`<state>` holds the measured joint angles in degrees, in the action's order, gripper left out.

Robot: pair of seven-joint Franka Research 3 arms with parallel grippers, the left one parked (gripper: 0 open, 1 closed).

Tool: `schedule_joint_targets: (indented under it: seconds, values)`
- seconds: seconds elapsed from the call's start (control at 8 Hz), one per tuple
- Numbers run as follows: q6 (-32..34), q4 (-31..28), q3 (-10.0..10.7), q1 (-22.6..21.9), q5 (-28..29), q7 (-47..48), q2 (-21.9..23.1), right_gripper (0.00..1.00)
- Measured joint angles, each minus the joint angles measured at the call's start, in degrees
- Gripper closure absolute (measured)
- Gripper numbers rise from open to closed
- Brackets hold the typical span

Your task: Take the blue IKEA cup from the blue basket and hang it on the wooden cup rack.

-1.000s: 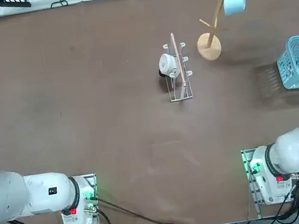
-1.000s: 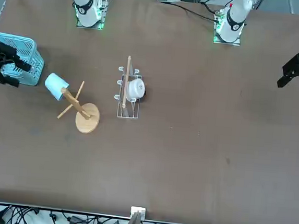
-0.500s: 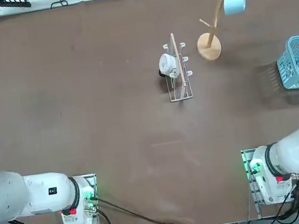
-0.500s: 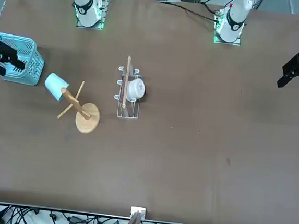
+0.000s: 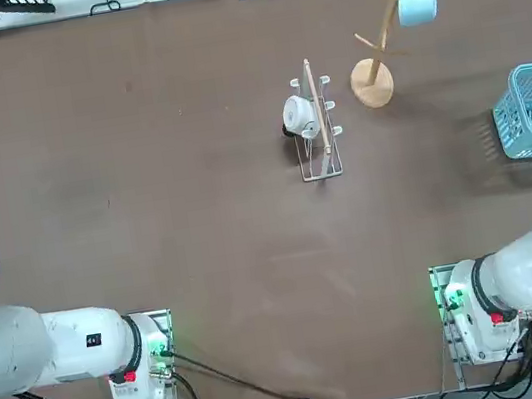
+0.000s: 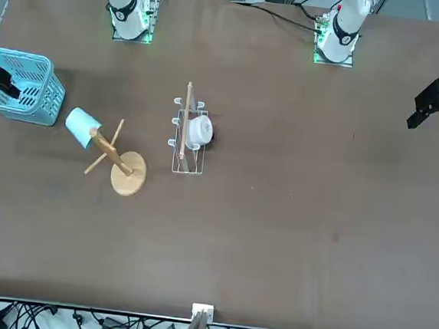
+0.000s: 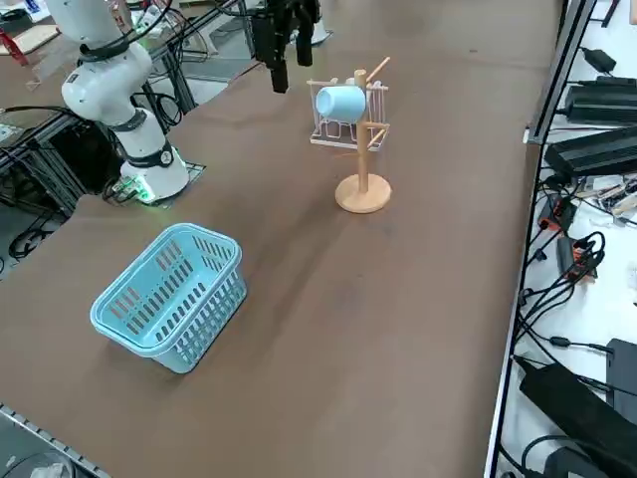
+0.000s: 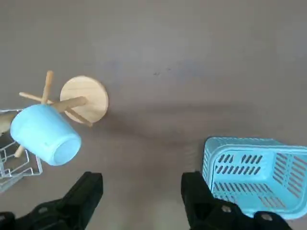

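Blue IKEA cup (image 8: 44, 134) is seen hung on the wooden cup rack (image 5: 373, 79); placement is judged done.

The cup is carried on an upper peg, tilted with its mouth inward toward the post, so it is held by the peg's upward angle, not by the robot. The right gripper (image 8: 142, 199) is raised high above the table between rack and blue basket (image 7: 169, 294), fingers spread apart, nothing pinched; it is judged clear of the rack so the cup is not knocked. The basket is shown empty on the table, well apart from the rack. Beside the rack a metal wire rack (image 5: 317, 129) is stood with a white mug (image 5: 296, 116) resting on it. Counted: one blue cup, one basket, one wooden rack, one wire rack, one white mug.
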<state>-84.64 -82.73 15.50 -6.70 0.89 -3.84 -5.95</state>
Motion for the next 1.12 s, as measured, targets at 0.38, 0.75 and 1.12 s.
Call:
schedule_joint_targets:
  seconds: [0.38, 0.75, 1.12]
  values:
    - [3.9, 1.7, -18.0, 13.6, -3.0, 6.7, 0.7, 0.00]
    - [4.2, 1.7, -20.3, 17.0, -3.1, 6.7, 0.7, 0.00]
    - [4.4, 1.7, -20.3, 16.1, -3.1, 7.0, 0.7, 0.00]
